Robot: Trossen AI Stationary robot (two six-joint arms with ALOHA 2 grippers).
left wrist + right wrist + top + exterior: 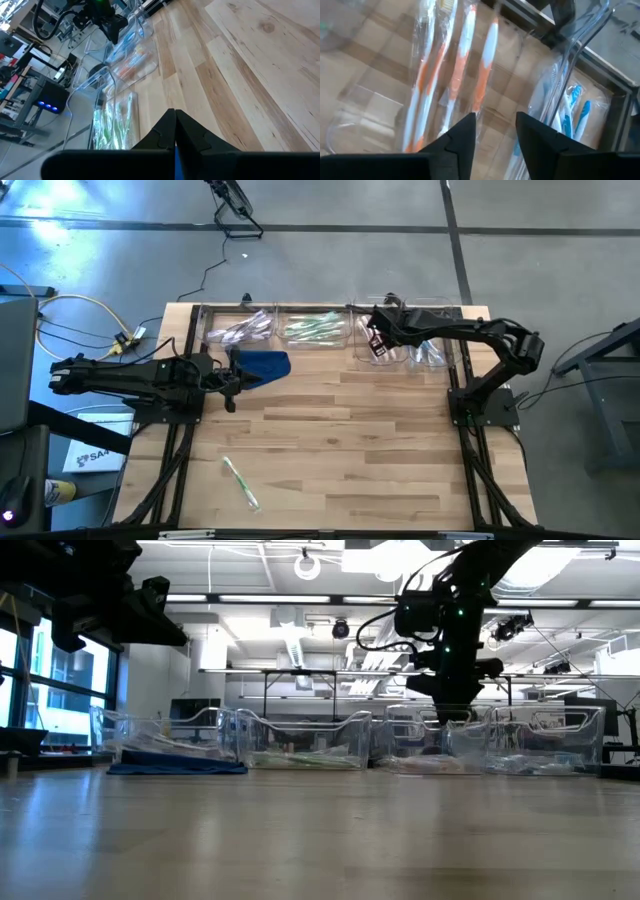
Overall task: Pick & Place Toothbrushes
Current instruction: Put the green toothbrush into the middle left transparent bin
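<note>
Table point(340, 430): pale wood planks, seen from above.
Bins point(330, 330): clear plastic, lined in a row along the table's far edge.
Cloth point(262, 366): blue, crumpled, just in front of the leftmost bins.
Cable point(75, 302): yellow, looped off the table's left.

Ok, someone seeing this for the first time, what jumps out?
The row of clear bins along the far table edge, holding sorted toothbrushes, with the right gripper poised over the orange-handled toothbrushes, fingers apart. Next, a lone green toothbrush lying on the bare wood near the front. The left gripper, fingers shut, sits by a blue cloth.
</note>
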